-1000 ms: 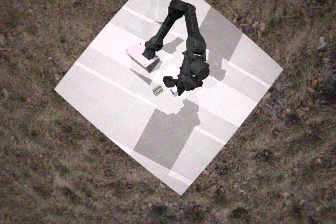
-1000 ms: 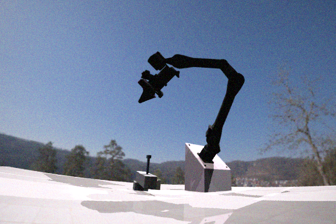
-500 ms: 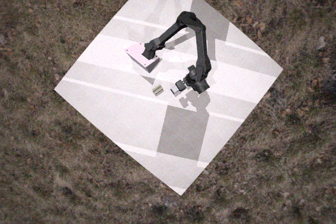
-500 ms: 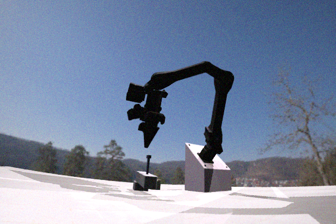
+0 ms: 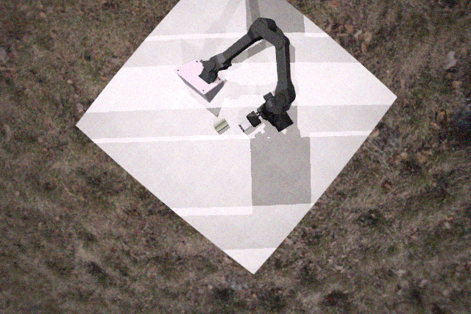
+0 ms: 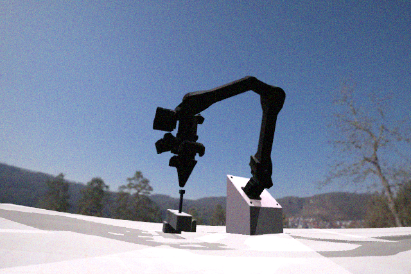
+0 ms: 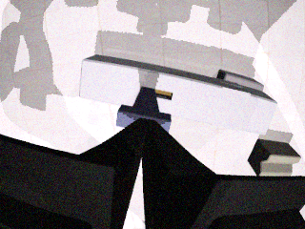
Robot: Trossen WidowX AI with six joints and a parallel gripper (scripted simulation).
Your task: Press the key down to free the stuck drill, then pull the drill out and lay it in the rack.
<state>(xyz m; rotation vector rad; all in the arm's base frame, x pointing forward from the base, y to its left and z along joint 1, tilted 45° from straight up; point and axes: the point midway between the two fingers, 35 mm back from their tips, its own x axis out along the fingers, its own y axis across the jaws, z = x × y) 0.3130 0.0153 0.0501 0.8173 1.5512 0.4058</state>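
Note:
A small white block (image 5: 244,126) (image 6: 179,219) (image 7: 210,102) stands on the white floor. A thin dark upright pin with a cap (image 6: 181,199) rises from its top; I cannot tell whether it is the key or the drill. In the wrist view a dark, blue-edged piece (image 7: 145,114) and a small yellow bar (image 7: 164,94) sit on the block just past my fingertips. My gripper (image 5: 251,120) (image 6: 182,183) (image 7: 145,128) is shut and empty. It points straight down, its tip a little above the pin's cap. The small rack (image 5: 221,126) (image 7: 276,156) lies beside the block.
The arm's base sits on a pale pink wedge-shaped mount (image 5: 192,75) (image 6: 239,211) close behind the block. The white and grey square floor (image 5: 190,173) ends in rough ground on all sides.

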